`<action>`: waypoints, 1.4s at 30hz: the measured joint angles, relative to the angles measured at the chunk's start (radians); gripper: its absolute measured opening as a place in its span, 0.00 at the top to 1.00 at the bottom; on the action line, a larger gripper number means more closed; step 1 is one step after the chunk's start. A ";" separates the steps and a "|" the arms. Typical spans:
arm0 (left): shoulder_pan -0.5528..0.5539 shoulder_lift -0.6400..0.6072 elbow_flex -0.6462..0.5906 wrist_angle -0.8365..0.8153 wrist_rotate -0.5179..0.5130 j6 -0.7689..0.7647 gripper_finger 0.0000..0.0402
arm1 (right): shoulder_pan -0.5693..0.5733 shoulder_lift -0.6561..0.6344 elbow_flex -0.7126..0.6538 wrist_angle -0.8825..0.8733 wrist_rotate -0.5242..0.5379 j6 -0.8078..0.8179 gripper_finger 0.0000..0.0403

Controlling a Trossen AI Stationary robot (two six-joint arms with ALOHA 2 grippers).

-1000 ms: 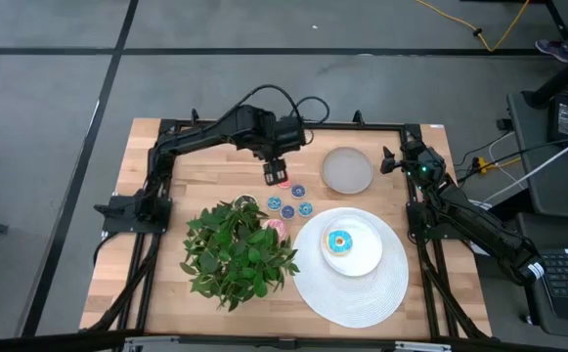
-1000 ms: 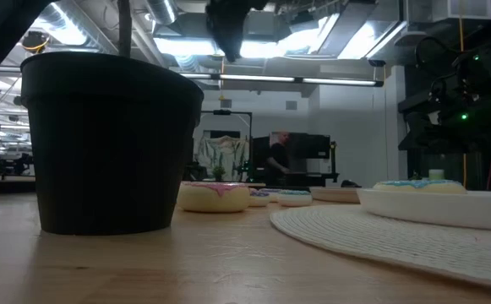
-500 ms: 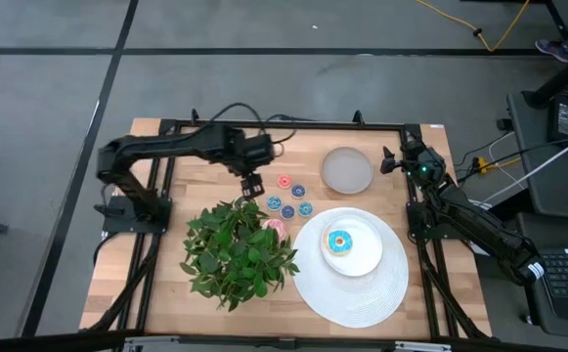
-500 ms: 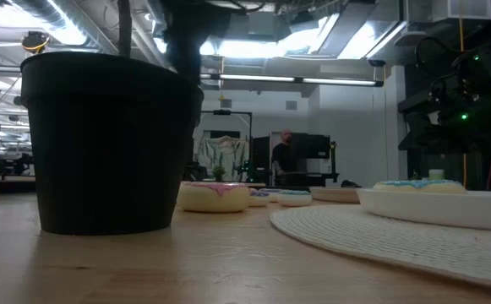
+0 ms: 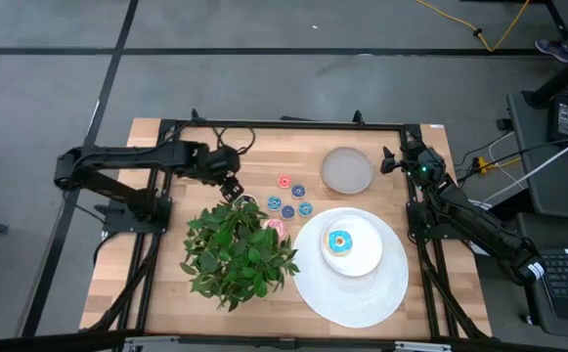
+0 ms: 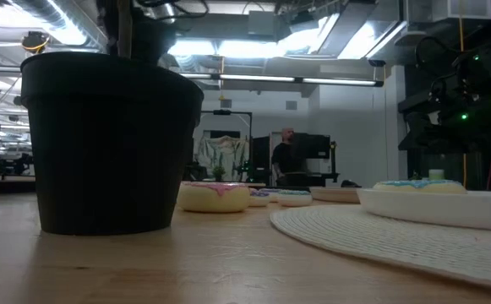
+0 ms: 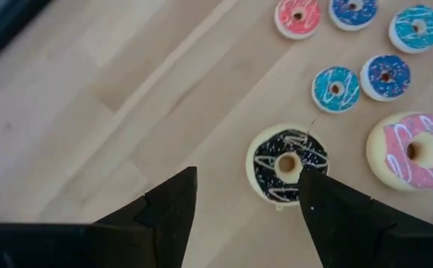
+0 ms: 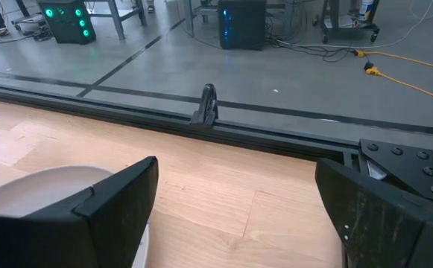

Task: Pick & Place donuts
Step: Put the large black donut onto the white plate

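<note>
1. Left gripper (image 7: 246, 216) is held with jaws apart and empty, over the dark brown donut (image 7: 286, 164) just beside the plant (image 5: 237, 249).
2. One light blue donut (image 5: 340, 242) is seated on the white plate (image 5: 367, 258) (judged placed).
3. Pink donut (image 7: 418, 150), brown donut and tiny rings (image 5: 290, 196) remain between plant and plate.
4. Right gripper (image 8: 235, 216) is parked open, beyond the plate.
</note>
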 joint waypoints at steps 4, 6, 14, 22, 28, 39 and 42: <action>-0.010 -0.067 -0.111 0.072 -0.005 -0.110 0.44 | 0.000 0.000 0.000 0.000 0.000 0.000 0.10; -0.014 -0.092 -0.159 0.100 -0.009 -0.165 0.44 | 0.000 0.000 0.000 0.000 0.000 0.000 0.10; -0.044 -0.127 -0.324 0.251 -0.050 -0.364 0.44 | 0.000 0.000 0.000 0.000 0.000 0.000 0.10; -0.070 -0.079 -0.431 0.427 -0.087 -0.509 0.44 | 0.000 0.000 0.000 0.000 0.000 0.000 0.10; -0.087 0.010 -0.448 0.499 -0.091 -0.551 0.44 | 0.000 0.000 0.000 0.000 0.000 0.000 0.10; -0.132 0.136 -0.448 0.589 -0.060 -0.604 0.44 | 0.000 0.000 0.000 0.000 0.000 0.000 0.10; -0.134 0.153 -0.448 0.607 -0.039 -0.602 0.44 | 0.000 0.000 0.000 0.000 0.000 0.000 0.10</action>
